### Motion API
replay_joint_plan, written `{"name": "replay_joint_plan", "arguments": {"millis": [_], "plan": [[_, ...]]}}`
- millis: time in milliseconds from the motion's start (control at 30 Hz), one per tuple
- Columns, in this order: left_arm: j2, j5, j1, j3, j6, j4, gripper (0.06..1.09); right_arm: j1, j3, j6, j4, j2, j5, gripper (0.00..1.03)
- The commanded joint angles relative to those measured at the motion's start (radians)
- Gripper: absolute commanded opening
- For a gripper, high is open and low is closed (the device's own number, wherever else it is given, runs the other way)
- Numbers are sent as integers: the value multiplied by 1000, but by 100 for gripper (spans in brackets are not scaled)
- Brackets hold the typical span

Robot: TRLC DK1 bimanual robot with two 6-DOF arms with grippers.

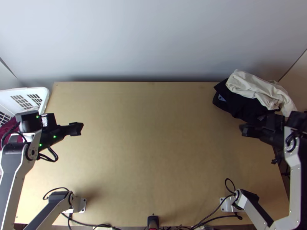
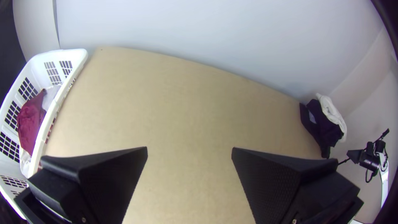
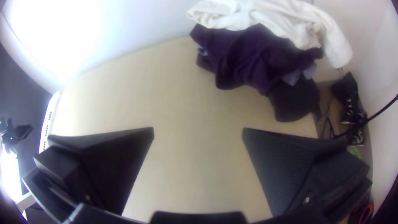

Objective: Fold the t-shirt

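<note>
At the table's left side my left gripper [image 1: 77, 129] hangs over the wood; in the left wrist view this gripper [image 2: 190, 152] is open, with bare table between its fingers. On the right, my right gripper [image 1: 245, 130] stands just in front of a bunched pile; in the right wrist view the gripper [image 3: 198, 132] is open and holds nothing. The pile at the back right corner has a dark cloth [image 1: 240, 104] below and a cream-white cloth [image 1: 255, 86] on top. Which piece is the t-shirt I cannot tell.
A white basket [image 2: 62, 99] stands at the table's left edge, with a maroon cloth [image 2: 31, 120] and paler cloth inside. A wall [image 1: 153, 42] rises behind the table [image 1: 153, 145]. Cables [image 1: 215, 209] run along the near edge.
</note>
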Motion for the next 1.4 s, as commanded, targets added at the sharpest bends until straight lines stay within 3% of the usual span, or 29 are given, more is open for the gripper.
{"name": "replay_joint_plan", "arguments": {"millis": [0,167,333,567,700,1033,1267,1367], "plan": [[-64,-1,2,-167,22,150,104,185,-172,111,233,-115,7,99],[-124,-2,19,-305,17,327,104,283,-325,214,505,-232,53,99],[-167,-1,11,-394,9,466,104,363,-472,229,703,-315,145,99],[-276,-1,-22,-521,-15,672,104,372,-664,233,924,-440,152,99],[-390,-5,-33,-643,-28,779,104,400,-730,199,971,-548,187,99],[-753,-38,-18,-773,-71,785,104,406,-917,119,893,-1002,213,99],[-914,-44,-16,-842,-57,705,104,320,-908,133,845,-1011,216,99],[-913,-47,-10,-842,-54,707,104,349,-917,137,831,-1011,214,99]]}}
